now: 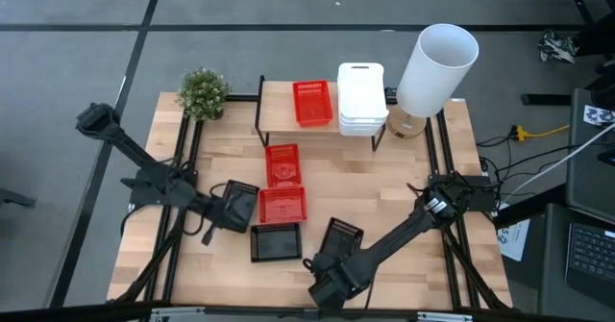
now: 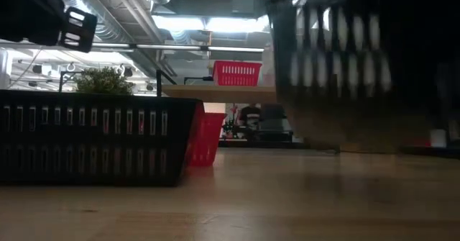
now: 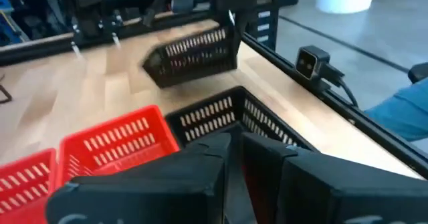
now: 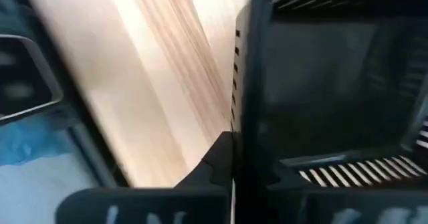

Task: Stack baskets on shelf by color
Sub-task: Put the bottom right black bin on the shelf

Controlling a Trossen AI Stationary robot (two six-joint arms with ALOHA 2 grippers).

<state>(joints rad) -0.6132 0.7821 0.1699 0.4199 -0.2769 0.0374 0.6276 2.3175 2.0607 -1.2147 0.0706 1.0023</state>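
Observation:
On the shelf (image 1: 279, 128) stand a red basket (image 1: 310, 103) and a stack of white baskets (image 1: 361, 99). Two red baskets (image 1: 282, 163) (image 1: 282, 205) and two black baskets (image 1: 276, 241) rest on the table. My right gripper (image 1: 332, 258), near the table's near edge, is shut on a third black basket (image 1: 344, 235), which also shows in the left wrist view (image 3: 194, 53). My left gripper (image 1: 240, 209) hovers beside the nearer red basket (image 3: 120, 147), fingers together, pointing at a resting black basket (image 3: 227, 117). My right gripper holds the black basket by one mesh side wall (image 4: 242, 97), at its rim, with one finger on each face of that wall. The fingers come from the table's near side. The basket is lifted clear of the table and tilted (image 2: 345, 54).
A small potted plant (image 1: 203, 93) stands at the table's far left corner. A tall white cylinder (image 1: 434, 67) stands right of the shelf. Black frame rails run along both table sides (image 1: 183, 168). Bare wood lies between the shelf and my right arm (image 1: 384, 183).

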